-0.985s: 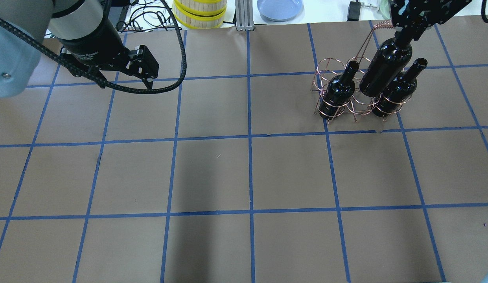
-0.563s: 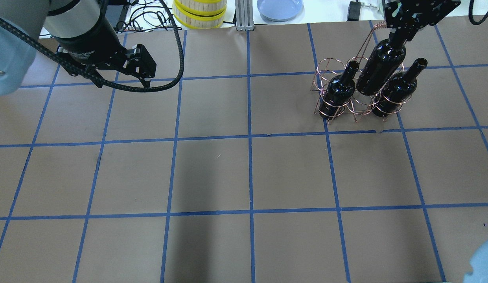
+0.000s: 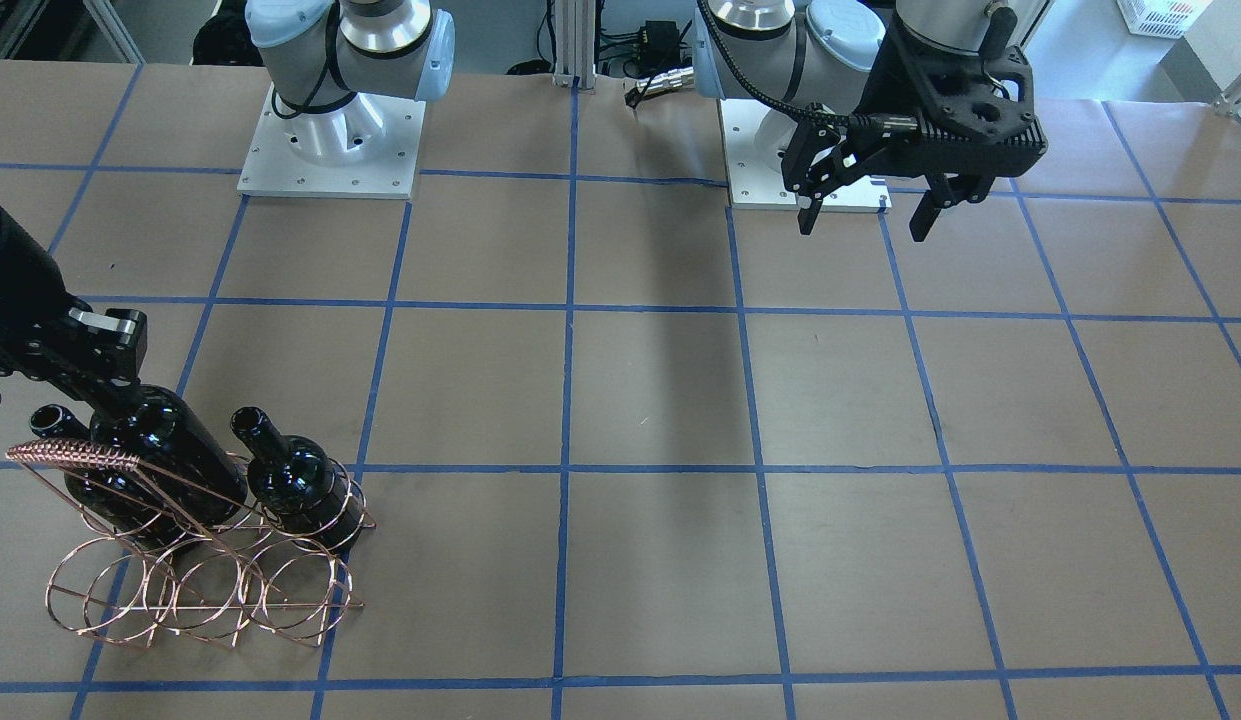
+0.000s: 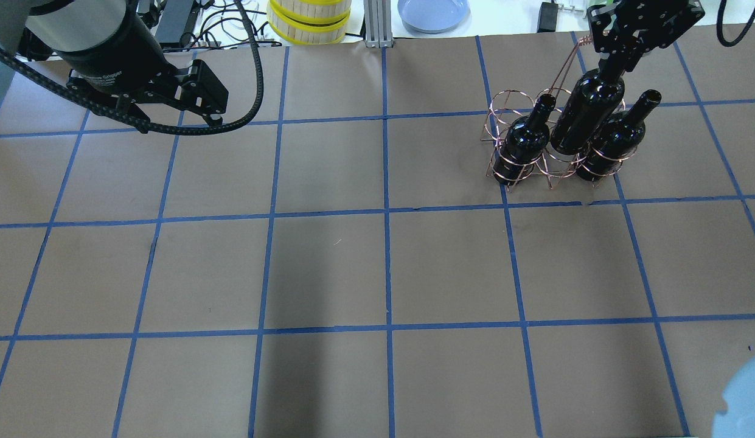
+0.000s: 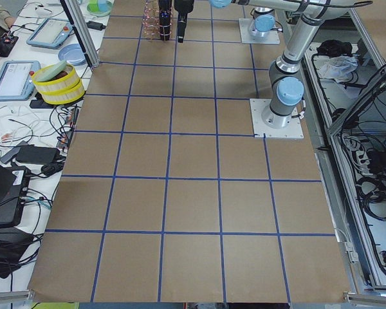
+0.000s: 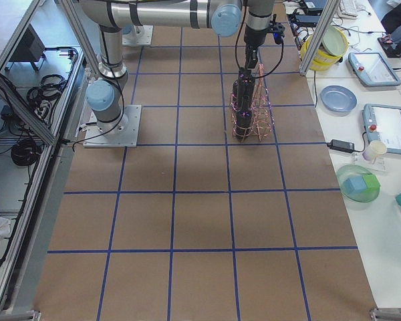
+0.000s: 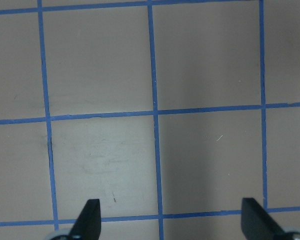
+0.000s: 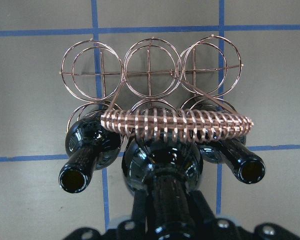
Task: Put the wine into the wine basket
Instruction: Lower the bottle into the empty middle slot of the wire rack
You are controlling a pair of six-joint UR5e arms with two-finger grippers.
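In front view, left gripper's (image 3: 862,230) jaws well apart

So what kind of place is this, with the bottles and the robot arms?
Most likely a robot lab or test workshop, not a kitchen or shop. Two robot arms are bolted to a table marked with a blue tape grid, and cables and control tablets sit beside it.

Glossy black glass: the bottle (image 8: 160,160) clamped in the matt black jaws of the right gripper (image 4: 609,59) shines like the two neighbouring bottles (image 8: 87,142) flanking them. Just ahead of the jaws gleams the basket (image 8: 180,125), thin copper-coloured wire. Below lies a brown tabletop (image 8: 35,60) crossed by smooth blue tape (image 8: 155,30).
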